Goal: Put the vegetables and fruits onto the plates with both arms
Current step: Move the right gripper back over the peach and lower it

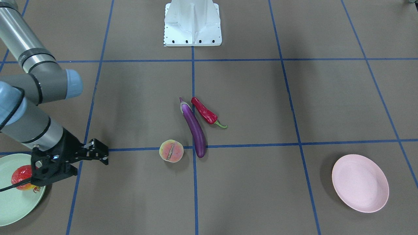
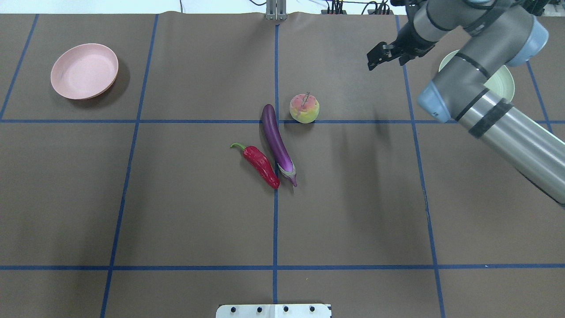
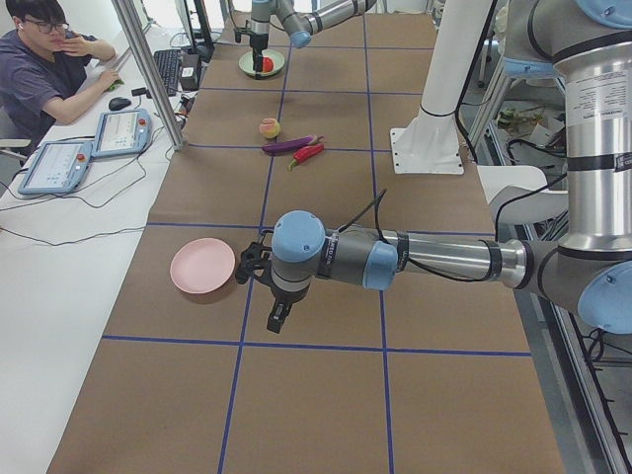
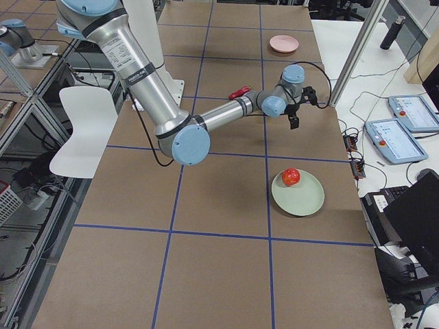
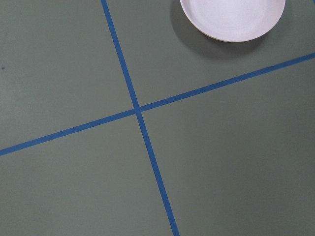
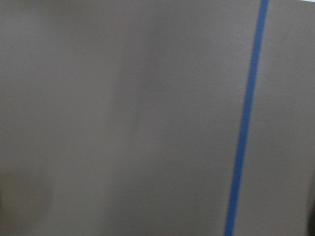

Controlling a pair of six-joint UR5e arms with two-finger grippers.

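Observation:
A purple eggplant (image 1: 195, 129) and a red chili pepper (image 1: 204, 112) lie side by side at the table's middle. The peach (image 1: 171, 150) sits just beside the eggplant's tip. On the mint green plate (image 1: 13, 202) rests the pomegranate (image 1: 21, 176). My right gripper (image 1: 105, 155) hangs open and empty between that plate and the peach, also in the overhead view (image 2: 373, 58). The pink plate (image 1: 360, 182) holds nothing. Beside it, my left gripper (image 3: 259, 293) hovers over the table, seen only from the side; it is open and empty.
The white base block (image 1: 192, 26) stands at the robot's edge of the table. A person (image 3: 49, 69) sits at a side desk with tablets (image 3: 94, 148). White panels are part of the robot's stand. Blue tape lines grid the brown table.

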